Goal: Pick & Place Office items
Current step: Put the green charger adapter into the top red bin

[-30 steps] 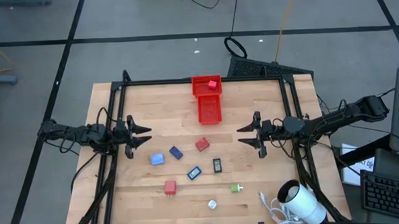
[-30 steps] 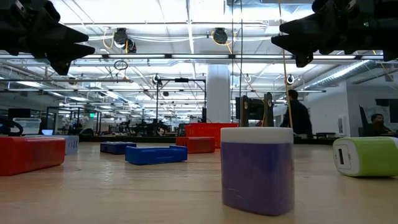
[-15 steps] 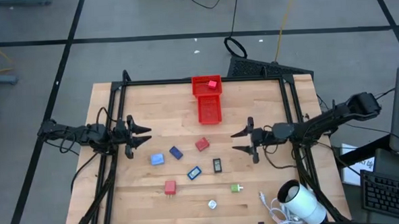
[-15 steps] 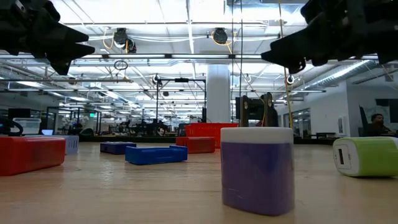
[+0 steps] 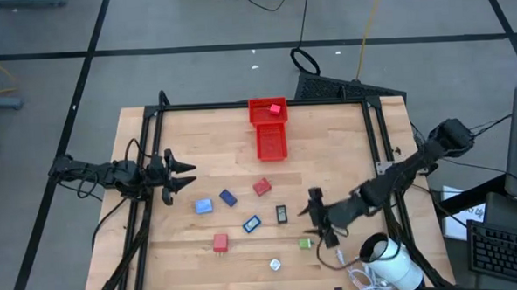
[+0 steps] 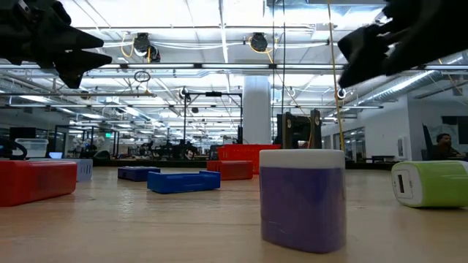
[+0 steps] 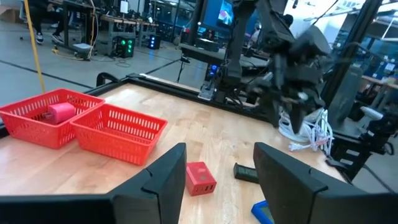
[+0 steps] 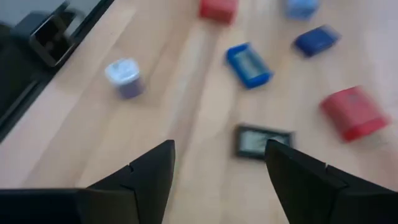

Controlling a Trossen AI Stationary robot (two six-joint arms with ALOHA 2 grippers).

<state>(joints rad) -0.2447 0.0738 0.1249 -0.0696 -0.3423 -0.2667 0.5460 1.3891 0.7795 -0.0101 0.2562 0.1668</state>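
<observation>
The right gripper hung spread above the green-white piece. The left gripper waited spread at the table's left

No readable text, labels or numbers on any item.

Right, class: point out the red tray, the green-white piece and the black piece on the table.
red tray (image 5: 271,150): high view, floor of its near compartment.
green-white piece (image 5: 306,243): high view, its green body.
black piece (image 5: 282,214): high view, its middle.
</observation>
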